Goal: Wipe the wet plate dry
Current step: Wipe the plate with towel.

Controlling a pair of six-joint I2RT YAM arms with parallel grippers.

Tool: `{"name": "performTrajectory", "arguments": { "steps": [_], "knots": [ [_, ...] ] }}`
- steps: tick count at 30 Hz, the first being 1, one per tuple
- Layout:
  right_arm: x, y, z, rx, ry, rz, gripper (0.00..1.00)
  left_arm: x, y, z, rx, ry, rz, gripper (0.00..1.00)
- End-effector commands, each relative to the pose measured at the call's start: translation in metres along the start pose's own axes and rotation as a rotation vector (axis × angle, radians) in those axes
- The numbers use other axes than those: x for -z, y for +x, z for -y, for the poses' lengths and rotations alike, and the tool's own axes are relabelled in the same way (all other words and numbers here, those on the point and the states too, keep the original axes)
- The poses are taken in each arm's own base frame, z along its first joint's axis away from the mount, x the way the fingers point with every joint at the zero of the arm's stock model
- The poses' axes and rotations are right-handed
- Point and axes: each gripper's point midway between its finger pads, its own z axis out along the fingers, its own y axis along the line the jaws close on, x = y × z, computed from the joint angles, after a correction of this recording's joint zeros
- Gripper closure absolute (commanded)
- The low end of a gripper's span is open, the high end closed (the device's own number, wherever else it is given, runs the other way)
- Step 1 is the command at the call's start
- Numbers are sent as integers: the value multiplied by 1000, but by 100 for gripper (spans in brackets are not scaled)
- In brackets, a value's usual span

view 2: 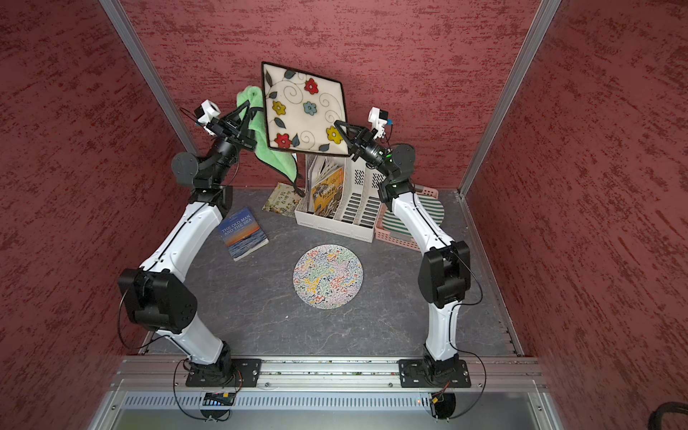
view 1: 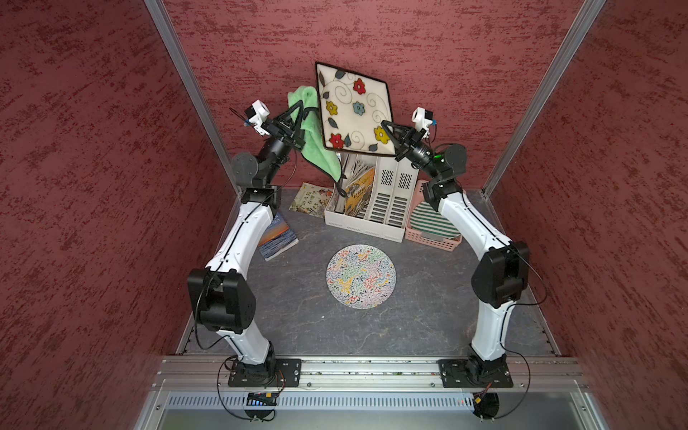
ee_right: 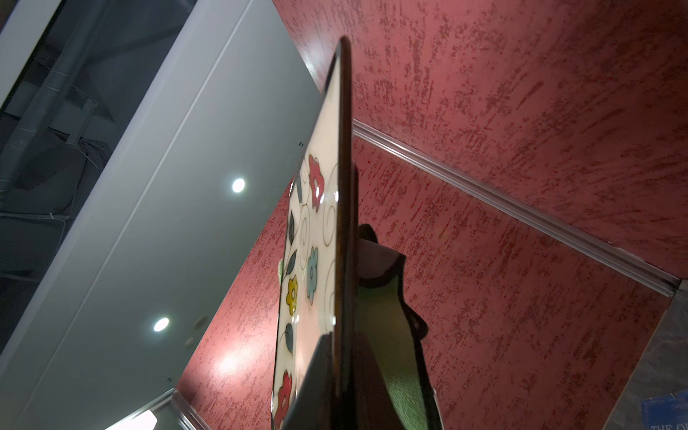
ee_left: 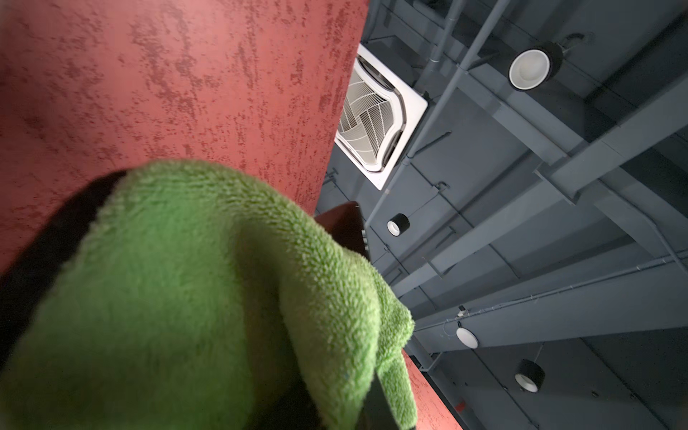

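Plate: we see the square flowered plate [view 1: 355,108] held in the air, tilted, well above the desk [view 1: 298,305].
Right tool: we find the right tool [view 1: 386,126] clenched on the plate's edge.
Left tool: we see the left tool [view 1: 300,108] clenched on the green cloth [view 1: 322,154], which hangs partly behind the plate.
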Motion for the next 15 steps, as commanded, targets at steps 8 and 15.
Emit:
{"name": "performTrajectory", "arguments": {
  "steps": [8, 15],
  "knots": [
    [-18, 25, -75, 102, -207, -46, 100, -37, 5, 61, -38, 167, -54, 100],
    [-24, 44, -78, 105, -240, -99, 100, -51, 19, 44, 7, 148, -83, 100]
  ]
}}
